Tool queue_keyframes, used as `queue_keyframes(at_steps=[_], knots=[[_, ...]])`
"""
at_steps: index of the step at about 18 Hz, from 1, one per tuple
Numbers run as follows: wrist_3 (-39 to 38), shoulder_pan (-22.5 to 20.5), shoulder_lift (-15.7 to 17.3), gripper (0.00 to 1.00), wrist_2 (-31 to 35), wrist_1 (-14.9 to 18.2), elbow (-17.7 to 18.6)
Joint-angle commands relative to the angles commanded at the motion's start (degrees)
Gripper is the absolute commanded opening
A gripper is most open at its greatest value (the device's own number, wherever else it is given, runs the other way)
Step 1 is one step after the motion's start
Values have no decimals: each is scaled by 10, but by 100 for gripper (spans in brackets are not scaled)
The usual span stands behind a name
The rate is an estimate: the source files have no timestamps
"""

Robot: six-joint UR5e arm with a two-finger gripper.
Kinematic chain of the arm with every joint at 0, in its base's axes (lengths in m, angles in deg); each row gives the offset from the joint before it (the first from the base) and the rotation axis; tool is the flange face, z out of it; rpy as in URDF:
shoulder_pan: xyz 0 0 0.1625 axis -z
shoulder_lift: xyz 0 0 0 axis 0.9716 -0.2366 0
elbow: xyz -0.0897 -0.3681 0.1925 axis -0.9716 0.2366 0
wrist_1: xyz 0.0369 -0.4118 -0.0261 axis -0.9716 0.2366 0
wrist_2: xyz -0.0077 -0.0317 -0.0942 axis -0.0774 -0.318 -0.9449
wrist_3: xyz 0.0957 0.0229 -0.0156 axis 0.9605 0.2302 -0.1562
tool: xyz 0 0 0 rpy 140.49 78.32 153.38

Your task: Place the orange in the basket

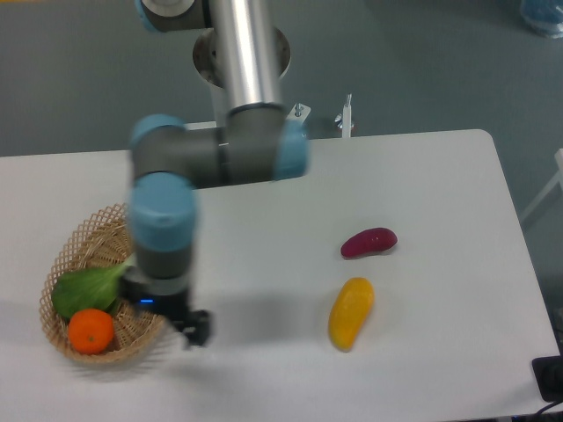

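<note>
The small round orange fruit (91, 331) sits in the oval woven wicker basket (74, 244) beside a green leafy vegetable (85, 288), while the blurred gripper (195, 330), holding nothing, opening unclear, should lift clear of the rim.

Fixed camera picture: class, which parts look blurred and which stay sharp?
In the fixed camera view, the arm and gripper are smeared by motion blur; the orange, basket, yellow fruit and purple fruit look sharp.
</note>
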Motion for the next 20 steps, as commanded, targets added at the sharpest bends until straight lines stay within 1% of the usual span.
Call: queue_keyframes(at_steps=[5, 7, 12, 14, 16, 18, 20], knots=[[119, -81, 1, 100, 81, 0, 7], [156, -114, 9, 100, 85, 0, 7], [249, -172, 10, 100, 85, 0, 16], [266, -197, 9, 100, 84, 2, 18], [291, -214, 10, 100, 84, 5, 23], [332, -217, 10, 100, 86, 5, 25], [340, -218, 12, 100, 86, 2, 30]])
